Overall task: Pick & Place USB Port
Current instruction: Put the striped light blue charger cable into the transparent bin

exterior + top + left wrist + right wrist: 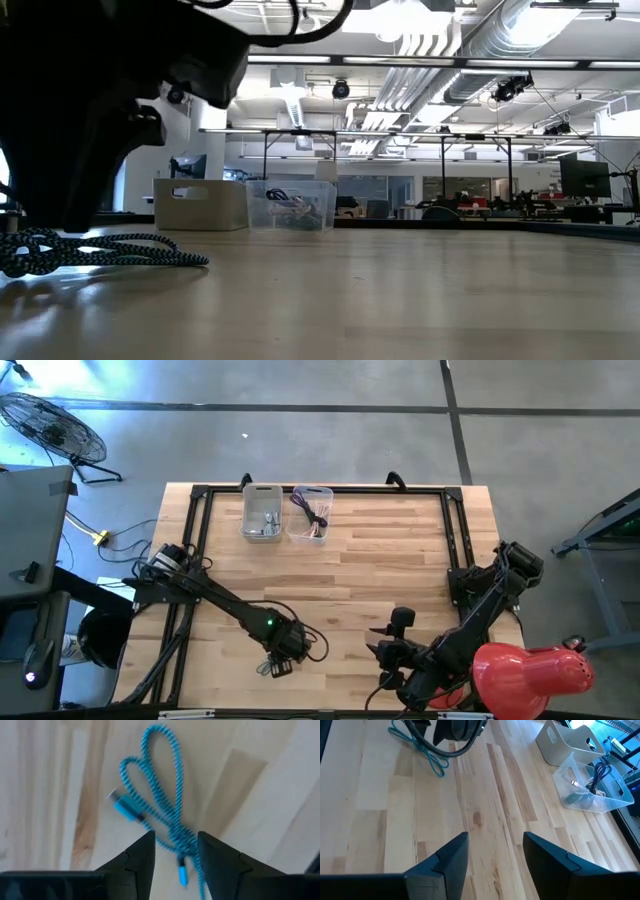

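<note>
Two arms, left fingers (pixel 175 865) open above teal USB cable (pixel 160 815), right fingers (pixel 495 857) open, idle, bins (pixel 580 755) only there.

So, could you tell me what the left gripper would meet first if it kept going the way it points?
Most likely the blue braided USB cable on the table: the open left gripper straddles its strands.

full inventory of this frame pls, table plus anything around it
USB cable: 1, blue braided, coiled on the table's near edge, under the left gripper.
Opaque bin: 1, white, table's far edge.
Clear bin: 1, transparent, beside the white one, holding dark cables.
Table: 1, light wood, black frame.
Fan: 1, black, floor, far left.
Left gripper: open, over the cable.
Right gripper: open, near edge, waiting.
</note>
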{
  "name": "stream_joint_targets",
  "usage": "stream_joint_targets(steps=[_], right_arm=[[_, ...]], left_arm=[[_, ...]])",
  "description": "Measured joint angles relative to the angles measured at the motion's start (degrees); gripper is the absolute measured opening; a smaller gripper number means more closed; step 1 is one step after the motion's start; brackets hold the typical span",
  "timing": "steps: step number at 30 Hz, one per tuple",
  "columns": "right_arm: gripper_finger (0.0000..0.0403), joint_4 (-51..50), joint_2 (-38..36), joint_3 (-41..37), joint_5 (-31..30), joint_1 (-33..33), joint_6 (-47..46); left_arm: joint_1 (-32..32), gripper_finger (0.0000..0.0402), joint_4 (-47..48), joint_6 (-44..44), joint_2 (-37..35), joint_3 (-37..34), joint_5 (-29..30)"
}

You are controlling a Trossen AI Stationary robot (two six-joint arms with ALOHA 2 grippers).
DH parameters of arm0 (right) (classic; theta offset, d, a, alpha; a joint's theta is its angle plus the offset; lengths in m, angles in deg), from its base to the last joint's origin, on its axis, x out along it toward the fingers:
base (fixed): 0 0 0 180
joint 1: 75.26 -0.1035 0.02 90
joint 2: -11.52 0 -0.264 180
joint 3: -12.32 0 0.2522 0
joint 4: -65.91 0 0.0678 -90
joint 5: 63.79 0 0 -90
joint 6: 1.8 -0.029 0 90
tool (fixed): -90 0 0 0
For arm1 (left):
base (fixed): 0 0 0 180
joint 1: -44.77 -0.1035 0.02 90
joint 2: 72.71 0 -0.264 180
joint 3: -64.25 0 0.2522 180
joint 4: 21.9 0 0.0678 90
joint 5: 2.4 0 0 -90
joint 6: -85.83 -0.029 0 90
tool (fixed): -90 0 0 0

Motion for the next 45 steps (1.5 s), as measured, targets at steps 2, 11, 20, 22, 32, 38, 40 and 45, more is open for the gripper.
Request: stream_joint_targets(steps=[2, 11, 20, 22, 32, 38, 40, 45], right_arm=[[0.0181, -0.2, 0.0, 0.0, -0.1, -0.3, -0.4], [0.0181, -0.1, 0.0, 0.0, -0.3, -1.0, -0.9], [0.0181, -0.2, 0.0, -0.1, -0.8, -2.2, -2.0], [0.0181, -0.2, 0.0, -0.1, -1.3, -2.3, -2.1], [0.0181, -0.2, 0.0, -0.1, -2.3, -2.5, -2.0], [0.0181, -0.1, 0.0, -0.1, -4.9, -2.5, -0.2], [0.0181, 0.1, 0.0, -0.1, -5.9, -2.2, 1.3], [0.0181, 2.9, 0.0, -0.1, -5.7, -0.4, 7.6]], left_arm=[[0.0, 0.0145, -0.6, 0.2, 0.5, 0.2, -0.6], [0.0, 0.0145, -0.1, -0.4, 4.0, 0.3, -4.7], [0.0, 0.0039, 2.3, -8.6, 5.3, 0.3, -3.1], [0.0, 0.0022, 2.7, -10.0, 5.1, 0.3, -2.7], [0.1, 0.0012, 9.3, -15.2, 3.8, 4.2, 2.0], [0.0, 0.0012, 27.3, -18.7, 1.2, 17.4, 13.2], [0.0, 0.0012, 32.3, -19.7, 0.1, 22.7, 18.2], [0.0, 0.0012, 40.5, -24.5, -3.2, 33.2, 29.5]])
